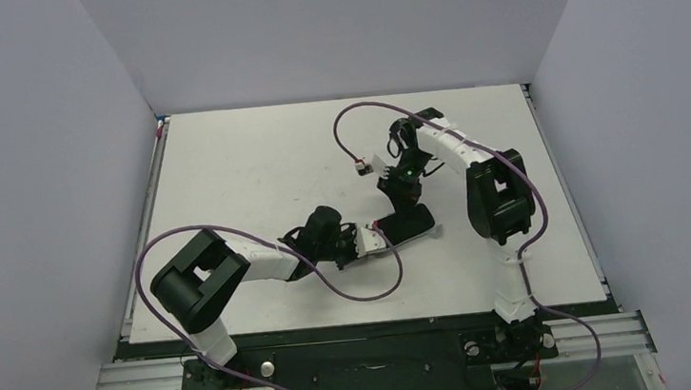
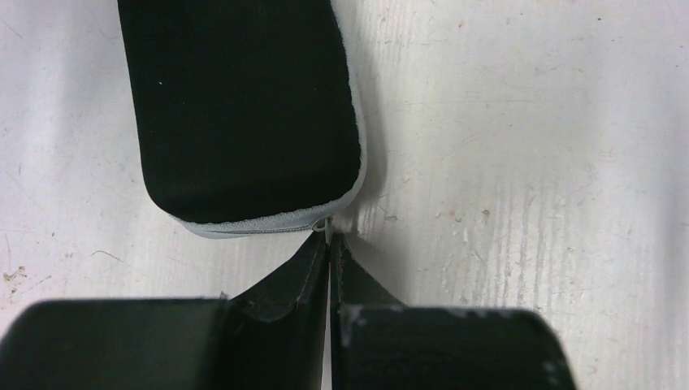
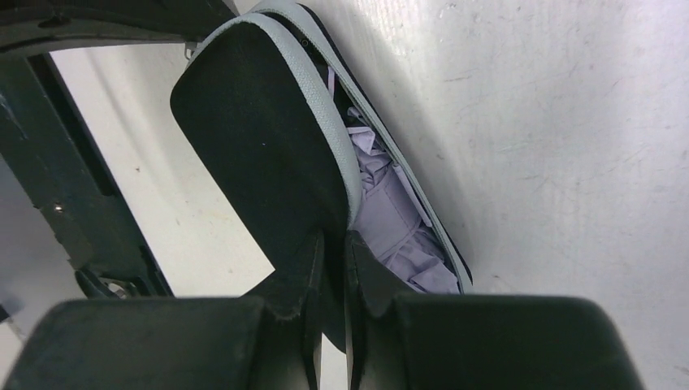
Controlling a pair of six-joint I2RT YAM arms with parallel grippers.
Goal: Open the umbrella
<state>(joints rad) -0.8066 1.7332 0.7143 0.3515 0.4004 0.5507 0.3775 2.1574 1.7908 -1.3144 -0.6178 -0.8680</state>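
Observation:
A black zip case [image 1: 409, 224] with a pale grey zipper lies mid-table. In the right wrist view its lid [image 3: 260, 154] is lifted, and the folded lavender umbrella [image 3: 398, 227] lies inside; the shaft and handle are hidden. My right gripper [image 3: 331, 244] is shut on the lid's edge and stands over the case in the top view [image 1: 407, 203]. My left gripper [image 2: 329, 244] is shut on the small zipper pull [image 2: 327, 229] at the corner of the case [image 2: 236, 106]. In the top view it lies low at the case's left end [image 1: 375, 240].
The case rests on a white table [image 1: 253, 166] enclosed by grey walls. Purple cables loop from both arms, one along the table [image 1: 370, 293] in front of the case. The table's dark front frame runs down the left side of the right wrist view.

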